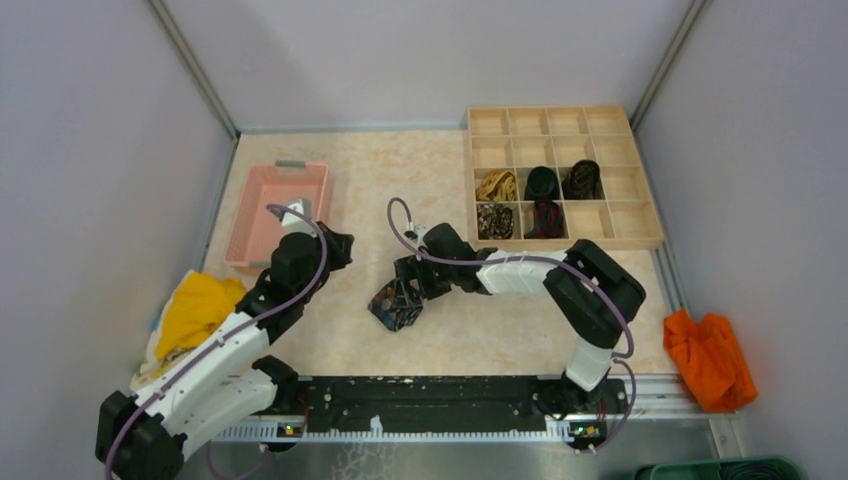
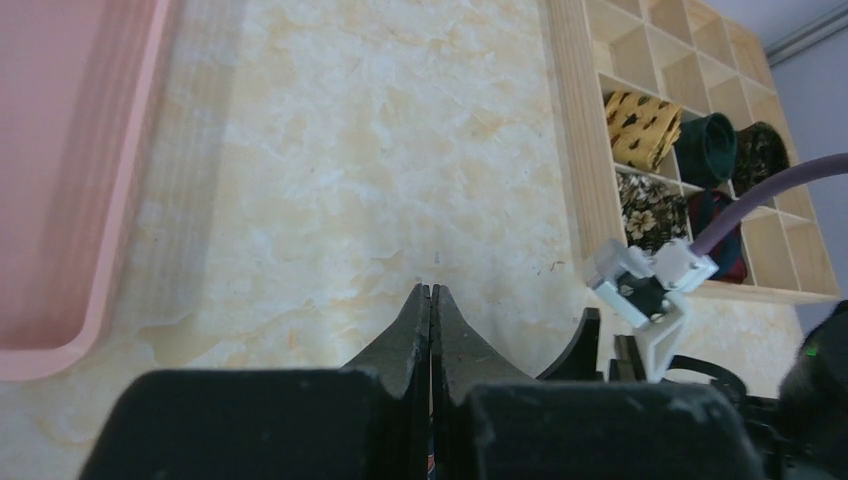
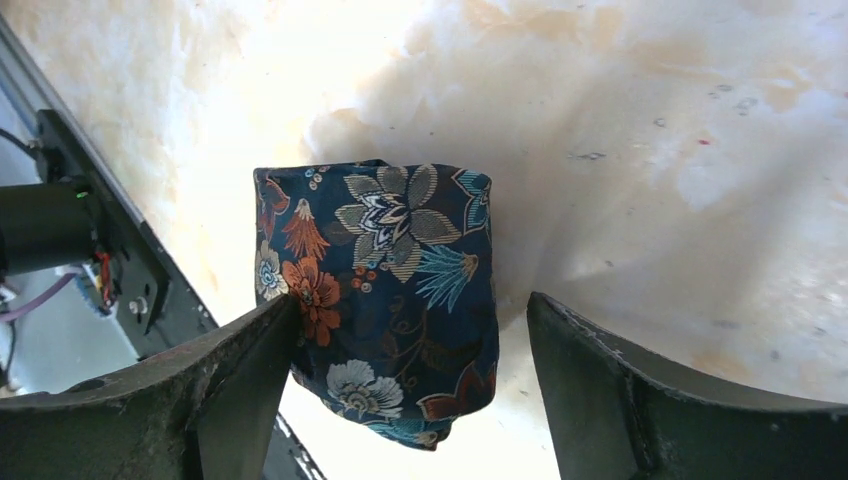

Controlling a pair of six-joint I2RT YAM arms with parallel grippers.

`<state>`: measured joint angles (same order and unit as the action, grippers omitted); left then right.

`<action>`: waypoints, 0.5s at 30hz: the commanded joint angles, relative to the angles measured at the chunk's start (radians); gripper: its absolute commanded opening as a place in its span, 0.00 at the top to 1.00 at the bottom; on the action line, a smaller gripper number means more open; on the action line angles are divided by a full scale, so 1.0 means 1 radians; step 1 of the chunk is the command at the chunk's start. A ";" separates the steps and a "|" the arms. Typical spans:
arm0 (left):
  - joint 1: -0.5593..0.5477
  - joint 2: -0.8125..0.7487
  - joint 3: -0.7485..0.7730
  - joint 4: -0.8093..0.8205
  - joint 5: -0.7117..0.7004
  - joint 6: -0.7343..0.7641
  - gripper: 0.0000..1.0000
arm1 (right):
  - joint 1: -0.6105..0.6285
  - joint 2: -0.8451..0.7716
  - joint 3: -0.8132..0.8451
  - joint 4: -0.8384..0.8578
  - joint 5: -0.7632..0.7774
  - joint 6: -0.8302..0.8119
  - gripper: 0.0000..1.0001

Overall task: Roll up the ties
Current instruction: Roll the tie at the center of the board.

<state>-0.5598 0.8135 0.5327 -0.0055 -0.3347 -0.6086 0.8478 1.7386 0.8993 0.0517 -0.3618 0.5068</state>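
A rolled dark blue floral tie point(image 1: 397, 305) point(image 3: 385, 290) sits on the marbled table between the fingers of my right gripper point(image 1: 405, 290) point(image 3: 412, 300). The jaws are open: one finger touches the coil's side and the other stands apart from it. My left gripper point(image 1: 338, 245) point(image 2: 431, 290) is shut with nothing in it, over bare table left of the coil. Several rolled ties lie in the wooden compartment box point(image 1: 640, 243), among them a gold one point(image 1: 496, 185) point(image 2: 642, 128), a dark green one point(image 1: 542, 182) point(image 2: 708, 148) and a red-black one point(image 1: 545, 218).
A pink tray point(image 1: 278, 210) point(image 2: 60, 180) stands at the back left. A yellow cloth point(image 1: 195, 310) lies by the left arm, an orange cloth point(image 1: 710, 358) at the right edge. A black rail point(image 1: 430, 395) runs along the near edge.
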 commanded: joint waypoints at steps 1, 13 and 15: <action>0.007 0.085 -0.028 0.080 0.054 -0.007 1.00 | -0.003 -0.097 0.018 -0.049 0.116 -0.064 0.15; 0.039 0.378 -0.047 0.270 0.148 0.002 1.00 | 0.011 -0.451 -0.106 -0.230 0.263 -0.065 0.25; 0.041 0.442 -0.048 0.324 0.187 0.005 1.00 | 0.031 -0.492 -0.145 -0.240 0.271 -0.037 0.38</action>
<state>-0.5297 1.1587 0.5053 0.1860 -0.2386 -0.6117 0.8513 1.3167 0.8219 -0.1150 -0.1459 0.4450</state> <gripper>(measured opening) 0.005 0.725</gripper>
